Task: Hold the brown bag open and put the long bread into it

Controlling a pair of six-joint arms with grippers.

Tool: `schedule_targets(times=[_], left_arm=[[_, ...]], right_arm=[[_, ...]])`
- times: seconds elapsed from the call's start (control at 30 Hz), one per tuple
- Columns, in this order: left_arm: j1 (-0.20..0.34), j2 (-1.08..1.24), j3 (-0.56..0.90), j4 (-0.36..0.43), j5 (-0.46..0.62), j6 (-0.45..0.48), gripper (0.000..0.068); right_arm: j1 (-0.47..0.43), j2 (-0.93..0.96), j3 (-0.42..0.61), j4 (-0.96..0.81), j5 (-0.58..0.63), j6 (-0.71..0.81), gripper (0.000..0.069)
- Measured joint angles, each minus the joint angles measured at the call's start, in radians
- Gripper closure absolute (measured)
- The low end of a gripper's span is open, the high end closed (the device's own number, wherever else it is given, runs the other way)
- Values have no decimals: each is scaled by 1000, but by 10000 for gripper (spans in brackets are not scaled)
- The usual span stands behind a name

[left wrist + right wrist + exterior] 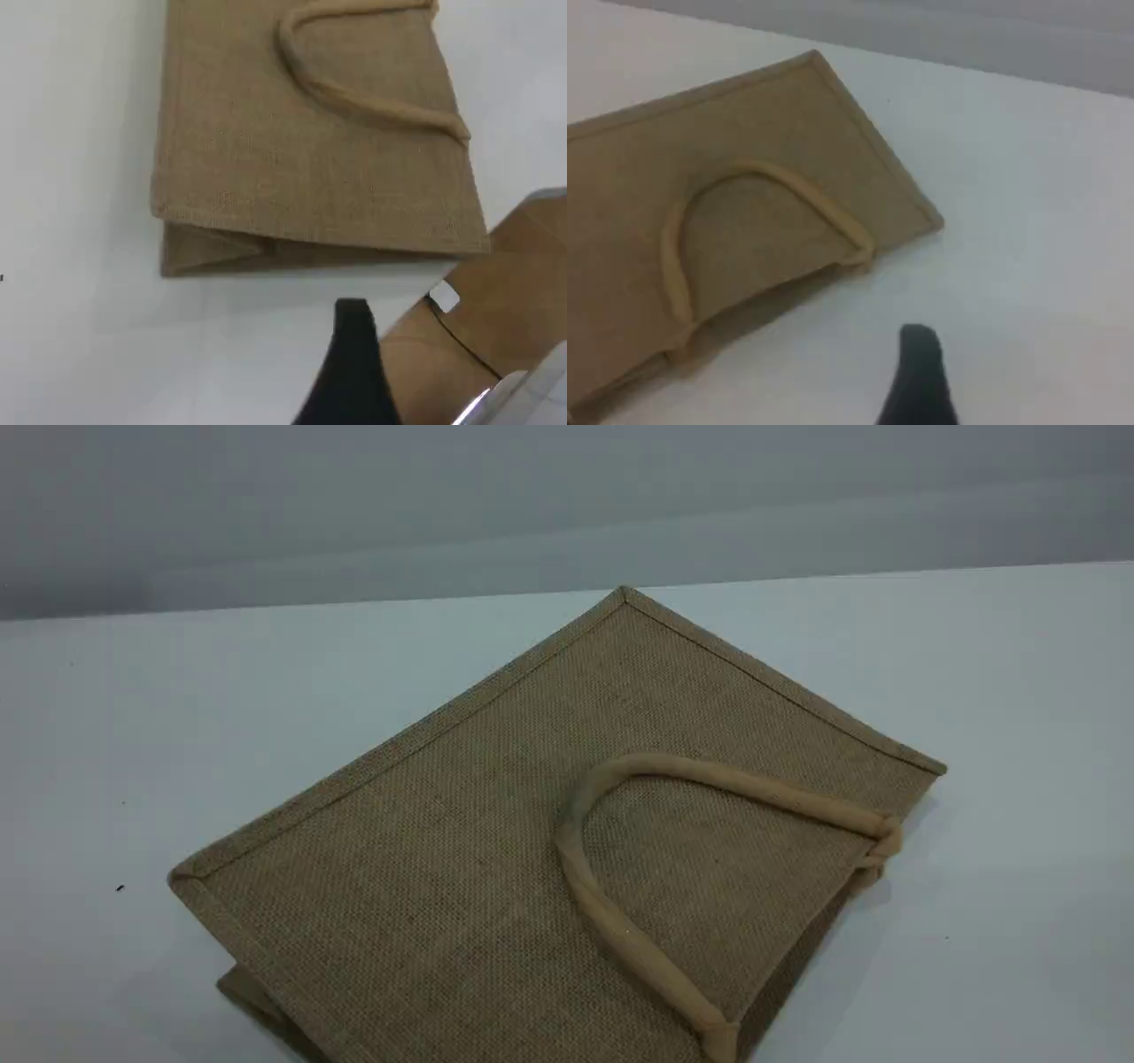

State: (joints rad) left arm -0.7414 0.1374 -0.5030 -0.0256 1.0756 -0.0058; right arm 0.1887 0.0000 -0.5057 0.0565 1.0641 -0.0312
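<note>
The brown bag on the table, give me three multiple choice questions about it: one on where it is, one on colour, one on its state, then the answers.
1. Where does the brown bag lie?
A. on the white table
B. hanging from a tool
C. on a shelf

2. What colour is its handle?
A. black
B. light beige
C. red

3. What state is the bag in?
A. standing upright, propped open
B. lying flat on its side, collapsed
C. rolled up

Answers: 1 A, the scene view shows it resting on the table. 2 B, the looped handle is paler than the weave. 3 B, it lies flat with the handle folded onto its top face.
</note>
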Motion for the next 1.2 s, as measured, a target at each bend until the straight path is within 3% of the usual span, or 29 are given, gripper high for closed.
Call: schedule_targets(times=[0.17,0.37,0.53,0.67,0.87,0.97,1.07,1.2], left_arm=[[0,0,0,0,1,0,160],[0,0,0,1,4,0,160],[28,0,0,1,4,6,160],[165,0,0,0,4,6,160],[459,0,0,0,4,6,160],[579,-4,0,0,4,6,160],[646,-29,0,0,4,6,160],[651,-105,0,-1,4,6,160]], right_arm=[[-40,0,0,4,0,0,212],[-216,0,0,4,0,0,212],[-226,0,0,4,0,0,212],[-197,0,0,5,0,0,212],[-199,0,0,5,0,0,212],[-199,0,0,5,0,0,212],[-199,0,0,5,0,0,212],[-199,0,0,5,0,0,212]])
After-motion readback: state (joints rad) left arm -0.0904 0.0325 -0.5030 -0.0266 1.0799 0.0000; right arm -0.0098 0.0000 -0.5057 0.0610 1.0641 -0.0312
